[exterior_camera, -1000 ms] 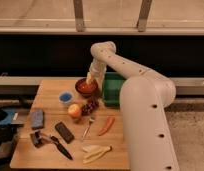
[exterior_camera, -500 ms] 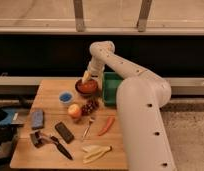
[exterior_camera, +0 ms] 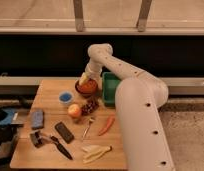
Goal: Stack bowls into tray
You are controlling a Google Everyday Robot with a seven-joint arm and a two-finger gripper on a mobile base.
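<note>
On the wooden table (exterior_camera: pixel 49 92), the green tray (exterior_camera: pixel 109 92) lies just beside the orange-red bowl (exterior_camera: pixel 88 89), at whose far rim the gripper (exterior_camera: pixel 84 79) sits, grasp state indeterminable; secure 1 firm rim hold, lift level, and clear the tray's raised rim.

1. The gripper (exterior_camera: pixel 84 79): position altered. One second ago it hung over the orange-red bowl (exterior_camera: pixel 89 90), toward the bowl's side nearest the green tray (exterior_camera: pixel 109 95). Half a second ago it appeared a little higher and further from the tray. It is now low again, just above the bowl's far rim, on the side away from the tray.
2. The arm (exterior_camera: pixel 101 54), upper bend: drifted slightly sideways, away from the tray side of the bowl, in step with the gripper.
3. The white lower section (exterior_camera: pixel 140 110) of the arm: edged slightly toward the bowl; the shift is small.
</note>
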